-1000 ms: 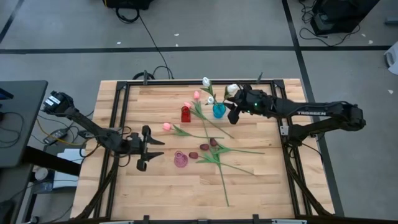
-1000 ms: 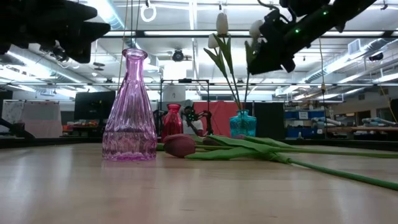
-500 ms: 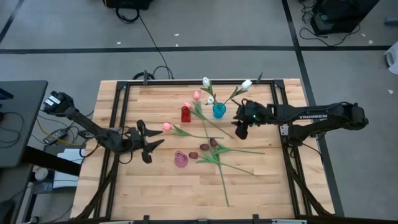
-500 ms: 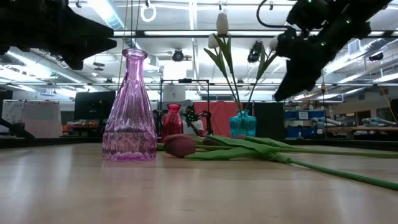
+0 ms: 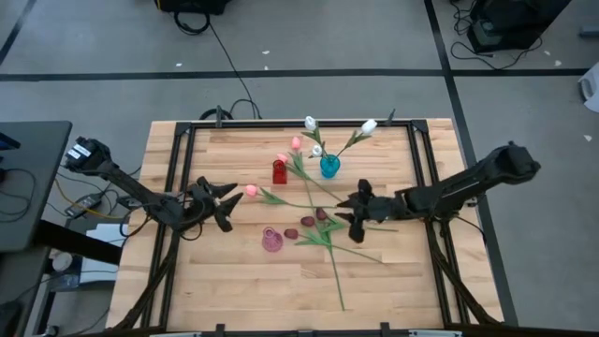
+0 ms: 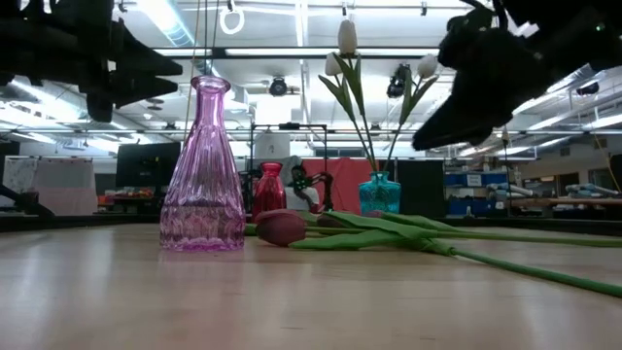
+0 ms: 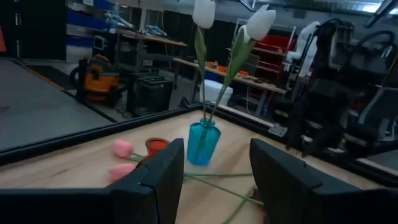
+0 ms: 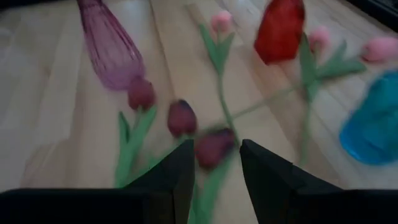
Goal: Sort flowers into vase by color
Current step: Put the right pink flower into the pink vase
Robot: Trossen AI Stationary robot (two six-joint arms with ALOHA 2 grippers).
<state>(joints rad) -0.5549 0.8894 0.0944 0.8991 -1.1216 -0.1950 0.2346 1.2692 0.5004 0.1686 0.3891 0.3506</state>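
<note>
Three white tulips stand with their stems in the teal vase. Three pink tulips lie on the table around the red vase. Three maroon tulips lie beside the purple vase, their stems crossing toward the right. My right gripper is open and hovers above the maroon heads, just to their right. My left gripper is open and in the air, left of the nearest pink head, and faces the teal vase.
Long green stems sprawl over the table's middle and toward the near edge. A black metal frame runs along the table's sides. Bare wood lies in the near left and near right corners. In the low view the purple vase stands nearest.
The third white tulip, which was at my right gripper a second ago, now stands free in the teal vase. My right gripper has moved away from it toward the near edge and down, over the maroon tulips. My left gripper has moved toward the far edge, nearer the pink tulip.
</note>
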